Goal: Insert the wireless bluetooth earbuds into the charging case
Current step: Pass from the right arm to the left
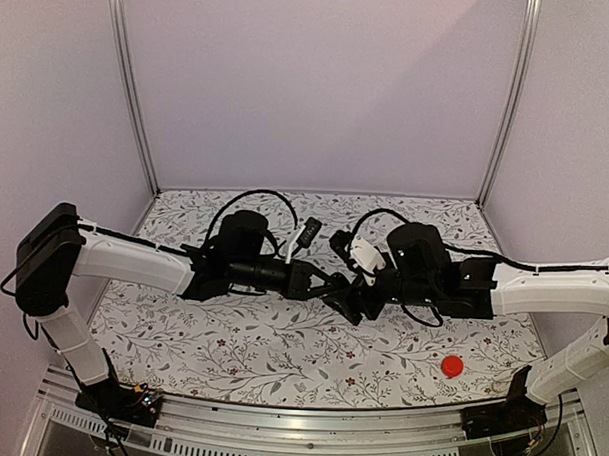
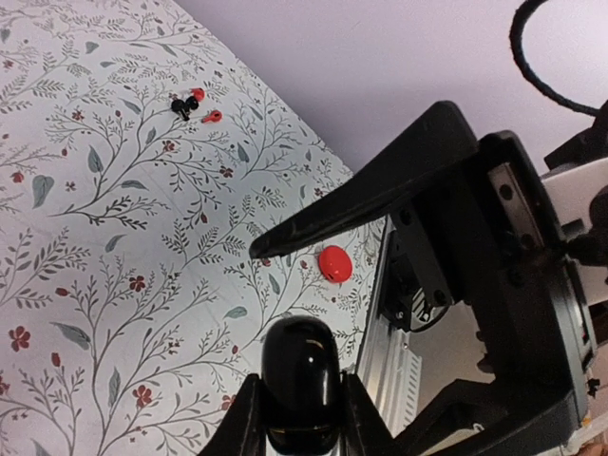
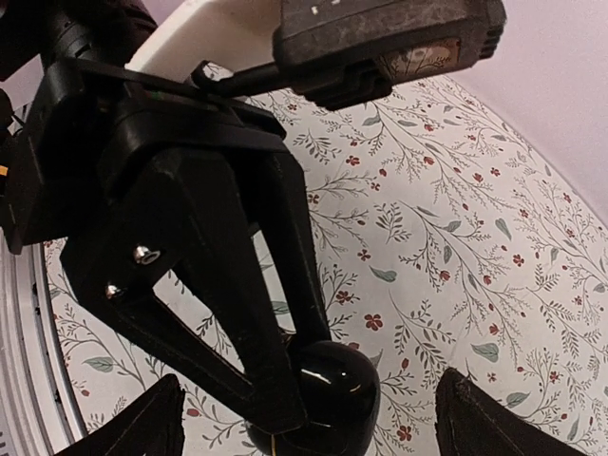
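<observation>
The charging case (image 2: 299,375) is a glossy black pebble, closed, and my left gripper (image 2: 300,404) is shut on it, one finger on each side. It hangs above the floral table. In the right wrist view the same case (image 3: 347,389) sits at the tips of the left arm's fingers (image 3: 256,313). My right gripper (image 3: 309,427) stands wide open around it, with its tips well apart from the case. Both grippers meet at the table's middle (image 1: 340,292). Two small black earbuds with red tips (image 2: 183,104) lie on the table far from the case.
A flat red disc (image 2: 333,263) lies near the table's front rail, also seen from above as the red disc (image 1: 452,366). A finger of the right gripper (image 2: 361,204) crosses the left wrist view just above the case. The metal rail (image 1: 298,428) runs along the near edge.
</observation>
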Robot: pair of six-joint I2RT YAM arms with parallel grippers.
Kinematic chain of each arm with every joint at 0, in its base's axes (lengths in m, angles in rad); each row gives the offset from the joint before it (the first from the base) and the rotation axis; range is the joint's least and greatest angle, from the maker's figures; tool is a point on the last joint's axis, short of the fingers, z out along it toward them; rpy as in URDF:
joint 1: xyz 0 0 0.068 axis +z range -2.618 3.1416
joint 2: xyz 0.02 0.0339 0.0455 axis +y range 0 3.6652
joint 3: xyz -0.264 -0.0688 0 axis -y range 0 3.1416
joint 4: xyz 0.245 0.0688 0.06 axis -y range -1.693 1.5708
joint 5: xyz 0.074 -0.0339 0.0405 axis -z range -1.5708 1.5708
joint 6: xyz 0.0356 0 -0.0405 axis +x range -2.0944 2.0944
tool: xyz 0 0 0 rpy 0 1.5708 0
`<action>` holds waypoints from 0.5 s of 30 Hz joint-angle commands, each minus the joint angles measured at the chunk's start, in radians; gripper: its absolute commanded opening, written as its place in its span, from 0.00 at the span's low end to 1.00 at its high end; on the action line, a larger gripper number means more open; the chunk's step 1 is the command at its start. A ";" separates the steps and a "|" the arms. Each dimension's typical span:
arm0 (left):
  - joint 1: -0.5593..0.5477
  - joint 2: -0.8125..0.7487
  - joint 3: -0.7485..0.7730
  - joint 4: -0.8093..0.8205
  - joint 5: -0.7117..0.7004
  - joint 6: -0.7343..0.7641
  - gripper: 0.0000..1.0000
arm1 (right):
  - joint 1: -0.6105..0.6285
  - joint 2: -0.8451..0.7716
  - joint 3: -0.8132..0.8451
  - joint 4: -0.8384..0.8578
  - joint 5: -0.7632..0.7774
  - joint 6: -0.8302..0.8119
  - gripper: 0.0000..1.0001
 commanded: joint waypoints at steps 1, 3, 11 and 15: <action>0.001 -0.040 0.057 -0.156 0.027 0.244 0.00 | -0.003 -0.085 -0.027 0.010 -0.118 0.023 0.92; 0.003 -0.043 0.081 -0.240 0.051 0.383 0.00 | -0.021 -0.129 -0.042 -0.004 -0.200 0.039 0.92; 0.004 -0.117 0.088 -0.380 0.150 0.615 0.00 | -0.073 -0.247 -0.083 -0.136 -0.470 0.086 0.85; -0.002 -0.185 0.054 -0.360 0.233 0.669 0.00 | -0.076 -0.283 -0.078 -0.198 -0.565 0.126 0.80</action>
